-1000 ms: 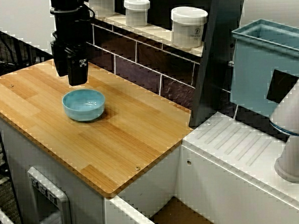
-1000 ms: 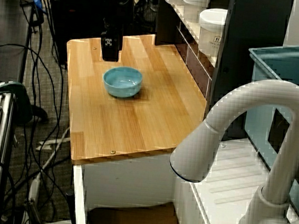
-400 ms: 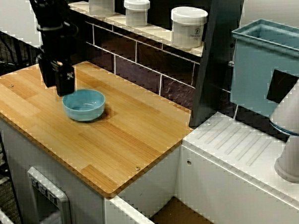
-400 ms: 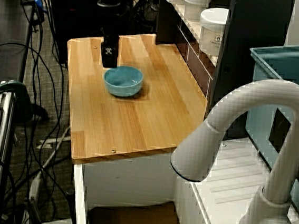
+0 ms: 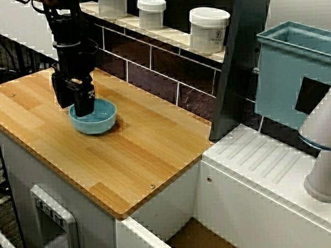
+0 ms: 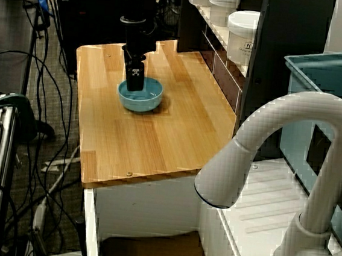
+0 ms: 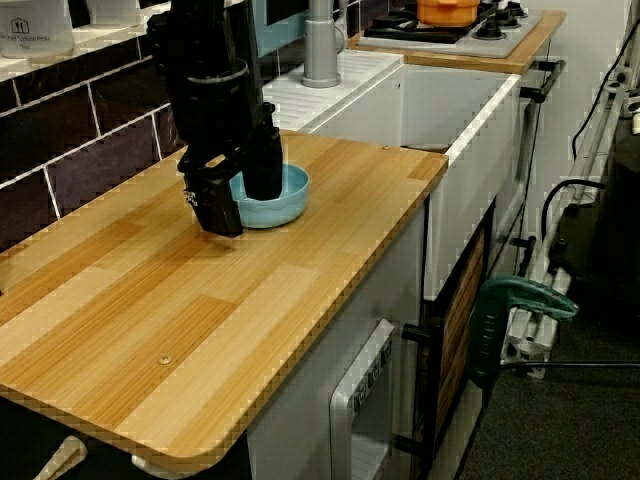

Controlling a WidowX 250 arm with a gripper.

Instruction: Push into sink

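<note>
A light blue bowl (image 5: 96,117) (image 6: 143,98) (image 7: 280,195) sits on the wooden counter (image 5: 134,153). My black gripper (image 5: 74,107) (image 6: 134,87) (image 7: 243,205) is low at the bowl's side that faces away from the sink. It is open and straddles the rim: one finger (image 7: 263,165) is inside the bowl, the other finger (image 7: 215,205) is outside on the counter. The sink (image 5: 158,212) (image 6: 145,207) (image 7: 455,105), with white walls and a brown floor, lies past the counter's far end.
White jars (image 5: 208,29) stand on the shelf along the tiled back wall. Beyond the sink are a ribbed white draining surface (image 5: 260,158), a tall light blue tub (image 5: 295,74) and a white faucet (image 6: 289,157). Cables (image 6: 47,152) cover the floor beside the counter.
The gripper swung left behind the bowl, then came back and dropped lower onto its rim, one finger now inside. The bowl has stayed in place.
</note>
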